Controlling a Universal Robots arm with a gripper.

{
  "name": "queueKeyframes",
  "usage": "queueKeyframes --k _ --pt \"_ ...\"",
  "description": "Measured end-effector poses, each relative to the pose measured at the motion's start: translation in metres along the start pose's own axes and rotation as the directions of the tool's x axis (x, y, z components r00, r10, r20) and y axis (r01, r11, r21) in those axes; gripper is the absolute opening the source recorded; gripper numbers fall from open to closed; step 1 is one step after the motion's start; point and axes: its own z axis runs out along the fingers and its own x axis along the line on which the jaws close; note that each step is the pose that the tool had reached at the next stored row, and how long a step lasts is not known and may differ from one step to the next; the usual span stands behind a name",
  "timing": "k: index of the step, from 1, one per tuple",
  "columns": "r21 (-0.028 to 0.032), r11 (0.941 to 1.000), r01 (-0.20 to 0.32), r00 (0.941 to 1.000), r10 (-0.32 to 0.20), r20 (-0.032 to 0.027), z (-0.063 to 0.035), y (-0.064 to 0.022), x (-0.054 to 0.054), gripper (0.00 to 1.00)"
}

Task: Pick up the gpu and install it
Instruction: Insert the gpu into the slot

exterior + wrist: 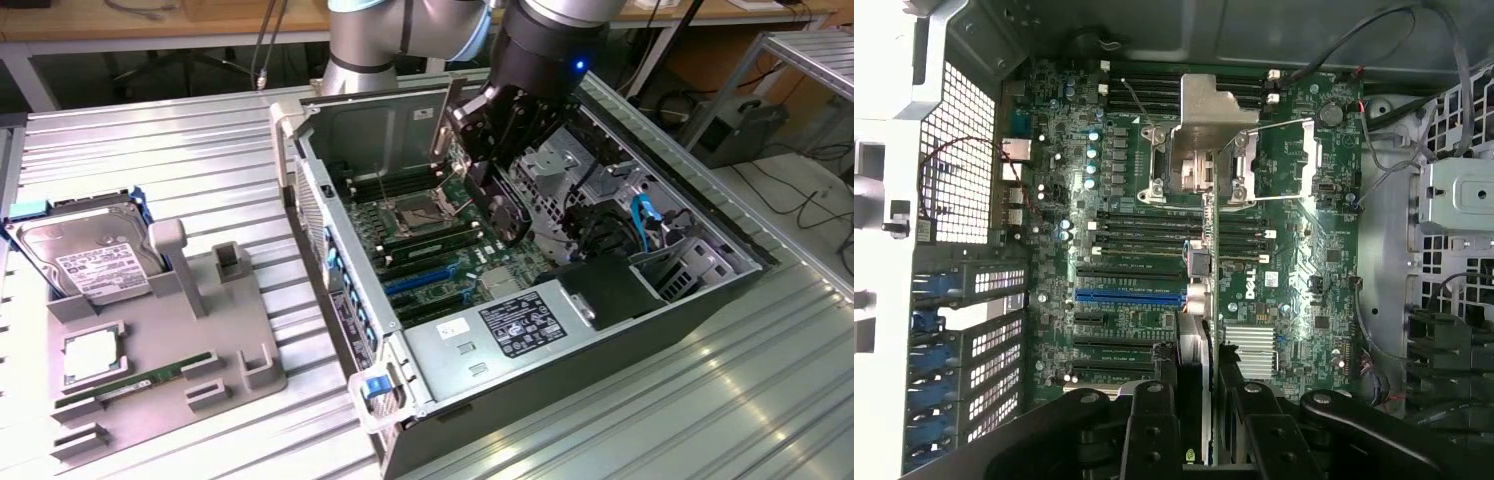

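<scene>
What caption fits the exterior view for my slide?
Gripper holds the gpu over the motherboard inside the open case.

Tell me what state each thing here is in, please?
Black robot gripper: fingers shut on the card.
Slim dark gpu card with round fan: held upright over the green motherboard.
Black computer case: lying open.
Long blue slot: empty.
Silver labelled hard drive: standing in the grey holder.
</scene>
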Motion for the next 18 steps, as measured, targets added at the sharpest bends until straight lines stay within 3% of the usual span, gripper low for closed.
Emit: queueKeyframes --k 2,3,7,10,13,17,18 --pt "-0.0005 0.9991 0.042 0.9991 -0.042 -0.0038 0.0 0.0 0.0 0.26" --pt "-0.0011 0.9968 0.08 0.9967 -0.08 -0.0074 0.0 0.0 0.0 0.26" --pt "-0.0025 0.9881 0.154 0.988 -0.154 -0.0142 0.0002 0.0 0.0 0.26" --pt "-0.0045 0.973 0.231 0.9728 -0.231 -0.0214 0.0004 -0.0001 0.0 0.26" --pt "-0.0071 0.9518 0.307 0.9514 -0.307 -0.0284 0.0007 -0.0001 0.0 0.26" --pt "-0.0113 0.9154 0.402 0.9147 -0.402 -0.0372 0.0013 -0.0001 0.0 0.26" --pt "-0.0126 0.903 0.429 0.9022 -0.43 -0.0396 0.0017 -0.0002 0.0 0.26"
